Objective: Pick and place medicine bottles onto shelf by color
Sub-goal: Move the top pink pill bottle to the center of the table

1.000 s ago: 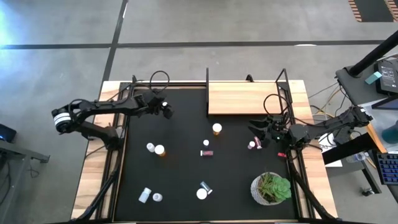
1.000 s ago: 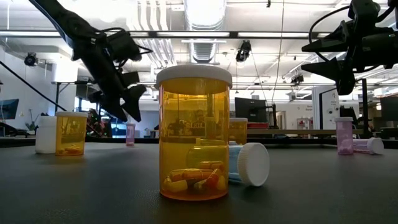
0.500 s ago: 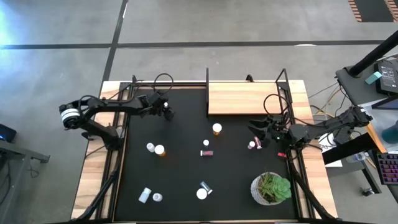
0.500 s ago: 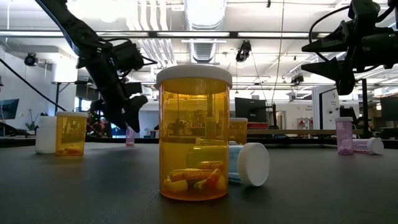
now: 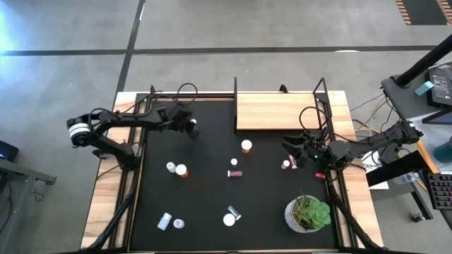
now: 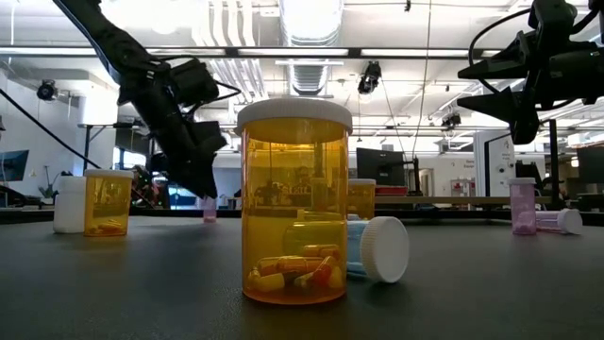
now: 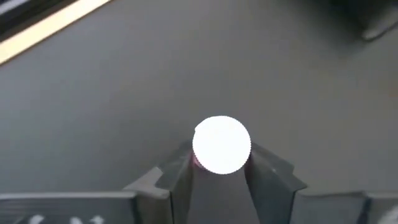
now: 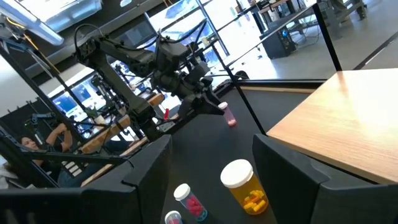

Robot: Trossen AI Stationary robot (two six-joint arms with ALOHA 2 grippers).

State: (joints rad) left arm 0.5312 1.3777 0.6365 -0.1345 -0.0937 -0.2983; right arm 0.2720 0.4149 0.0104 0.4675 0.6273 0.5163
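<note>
Left gripper (image 7: 219, 177): fingers pinching a pink bottle (image 7: 221, 146) just below its white cap, far-left on the black mat (image 5: 212, 212).
Right gripper (image 5: 295, 149): jaws spread, empty, hovering near the mat's right edge.
Shelf (image 5: 275, 111): far right, bare (destination).
Handling: judged light, rigid, smooth plastic; liable to slip, so grip the body squarely.

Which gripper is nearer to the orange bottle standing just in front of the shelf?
Right. The right gripper hovers just right of the orange bottle; the left gripper is farther off, closed on a pink bottle near the mat's back-left.
</note>
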